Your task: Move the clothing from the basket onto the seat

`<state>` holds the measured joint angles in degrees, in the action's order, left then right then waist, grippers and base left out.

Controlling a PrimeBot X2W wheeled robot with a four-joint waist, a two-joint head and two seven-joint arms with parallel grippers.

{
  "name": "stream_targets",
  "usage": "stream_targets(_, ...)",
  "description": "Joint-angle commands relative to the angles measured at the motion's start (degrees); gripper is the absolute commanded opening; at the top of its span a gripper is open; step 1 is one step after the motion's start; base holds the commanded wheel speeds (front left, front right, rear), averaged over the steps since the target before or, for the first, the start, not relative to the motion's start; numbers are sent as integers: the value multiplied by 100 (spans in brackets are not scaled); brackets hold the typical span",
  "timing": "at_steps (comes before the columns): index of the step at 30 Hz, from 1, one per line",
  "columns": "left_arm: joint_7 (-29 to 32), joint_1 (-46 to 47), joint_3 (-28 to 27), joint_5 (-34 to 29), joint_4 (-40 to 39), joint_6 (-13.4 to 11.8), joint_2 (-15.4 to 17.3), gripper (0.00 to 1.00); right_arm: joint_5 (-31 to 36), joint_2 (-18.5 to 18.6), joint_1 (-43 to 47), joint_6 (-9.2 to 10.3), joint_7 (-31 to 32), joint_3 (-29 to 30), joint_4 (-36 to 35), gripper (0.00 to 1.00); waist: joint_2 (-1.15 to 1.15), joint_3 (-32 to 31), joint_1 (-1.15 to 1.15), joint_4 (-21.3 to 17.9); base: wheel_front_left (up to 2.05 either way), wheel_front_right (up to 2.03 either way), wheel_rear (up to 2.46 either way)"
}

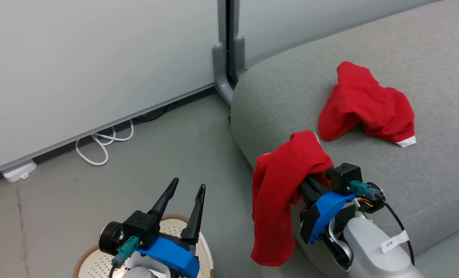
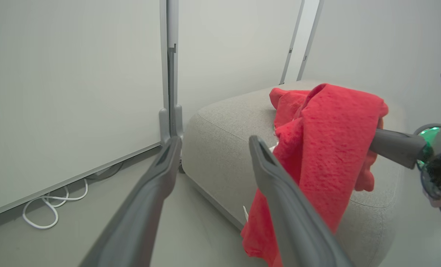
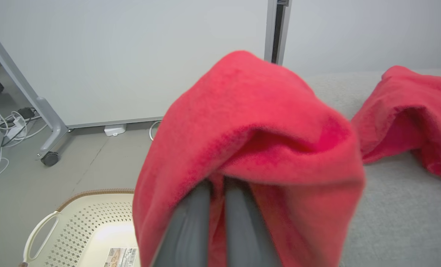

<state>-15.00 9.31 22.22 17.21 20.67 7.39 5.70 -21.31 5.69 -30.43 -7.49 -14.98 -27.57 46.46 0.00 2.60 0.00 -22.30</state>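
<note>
One piece of red clothing (image 1: 275,193) hangs draped over my right gripper (image 1: 310,184), at the front edge of the light-grey seat (image 1: 407,58). In the right wrist view the gripper's two fingers (image 3: 191,226) lie close together, shut on the cloth (image 3: 250,129), which covers their tips. A second red garment (image 1: 368,104) with white trim lies crumpled on the seat. My left gripper (image 1: 188,184) stands open and holds nothing, above the cream perforated basket (image 1: 83,258) on the floor. The basket (image 3: 76,222) shows a label on its bottom.
White wall panels meet at a grey post (image 1: 225,58) right by the seat's left corner. A white cable (image 1: 102,144) and a white plug block (image 1: 19,170) lie on the grey floor along the wall. A wheeled stand leg (image 3: 50,148) and more cables are further off.
</note>
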Motion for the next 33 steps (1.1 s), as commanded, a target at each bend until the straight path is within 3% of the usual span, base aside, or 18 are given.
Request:
stream_targets(1,-27,58,-17,-2,-17,12,27,100,-7,-11,-26,-1,-29,13,-38,0,0,38,0,-116,0,0,0)
stream_targets(15,-27,121,2,-7,-23,13,59,100,-20,0,-75,-1,-29,-50,-101,0,0,114,0,-613,0,0,0)
stream_targets(33,-27,132,98,46,-45,13,86,100,-283,60,-166,-1,-25,128,-210,0,0,154,0,-511,0,0,0)
